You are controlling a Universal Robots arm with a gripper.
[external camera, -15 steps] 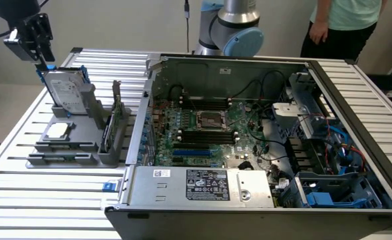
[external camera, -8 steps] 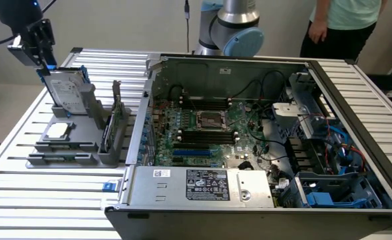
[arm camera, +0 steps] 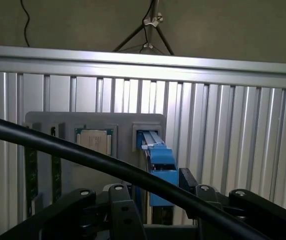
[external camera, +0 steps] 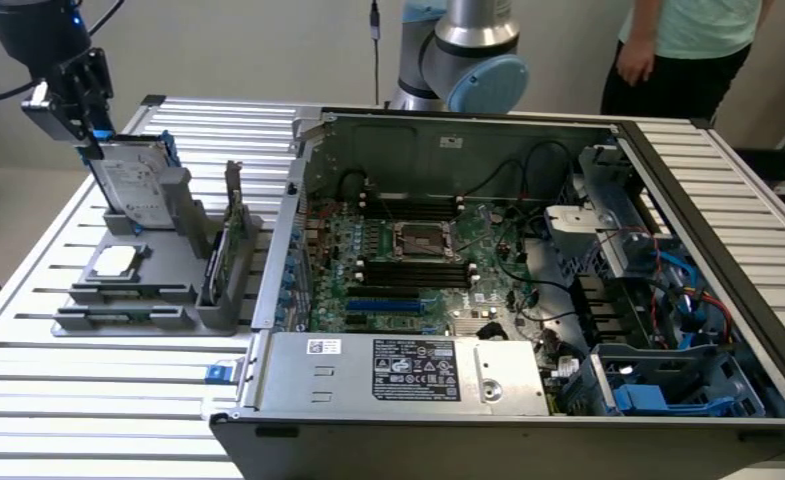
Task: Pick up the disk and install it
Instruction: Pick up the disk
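Nearest in the wrist view, a black cable [arm camera: 83,152] across the gripper [arm camera: 152,189], jaws spread wide and clamped on nothing, one on each side of the blue-framed top edge of the disk [arm camera: 161,162]. Disk just below the gripper, upright in its slot of the grey holder [arm camera: 40,125], long axis vertical. Lower part sunk in the holder and hidden, contact with the jaws hard to make out; farther off, the slatted metal surface and the wall.

No text is legible anywhere. The black-and-white label [external camera: 416,368] on the silver box [external camera: 315,380] and the disk [external camera: 131,178] carry print too small to read.
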